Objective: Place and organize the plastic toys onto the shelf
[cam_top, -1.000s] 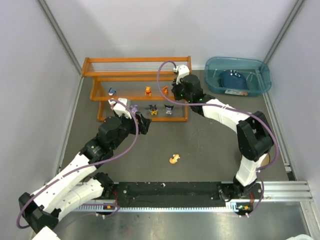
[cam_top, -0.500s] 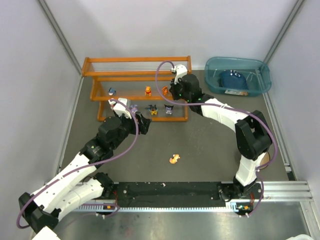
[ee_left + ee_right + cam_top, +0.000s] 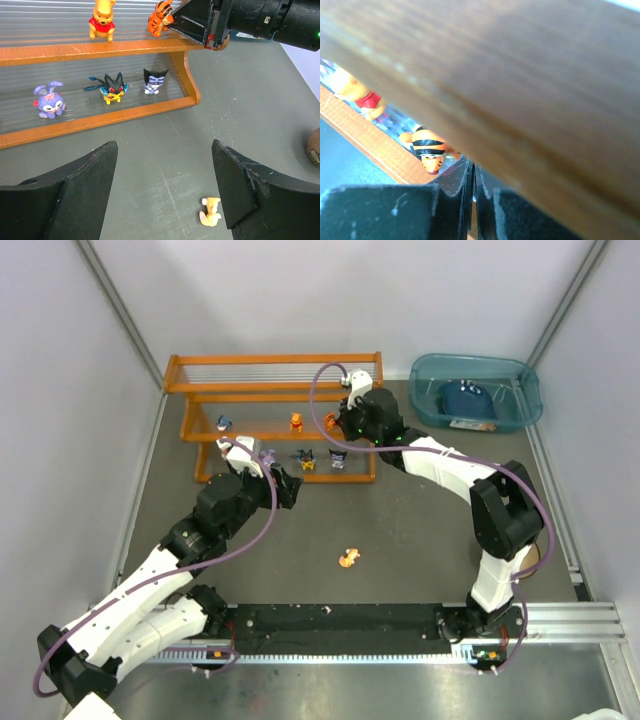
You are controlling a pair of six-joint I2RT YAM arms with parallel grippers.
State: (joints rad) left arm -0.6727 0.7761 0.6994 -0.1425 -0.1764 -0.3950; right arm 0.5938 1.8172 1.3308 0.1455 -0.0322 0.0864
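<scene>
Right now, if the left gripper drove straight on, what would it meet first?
Probably the shelf; the left gripper points mostly forward. Depth unclear.

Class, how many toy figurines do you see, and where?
7. Middle tier: blue toy, yellow bear, striped tiger at the right gripper. Bottom tier: purple toy, black-yellow toy, black-white toy. Table: orange toy. Others may be hidden.

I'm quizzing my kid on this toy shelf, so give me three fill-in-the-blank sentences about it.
1. The left gripper is ____.
2. The red-shirted bear stands on the ____ tier of the shelf.
3. The small orange toy lies off the shelf, on the grey ____.
Missing words: open; middle; table.
</scene>
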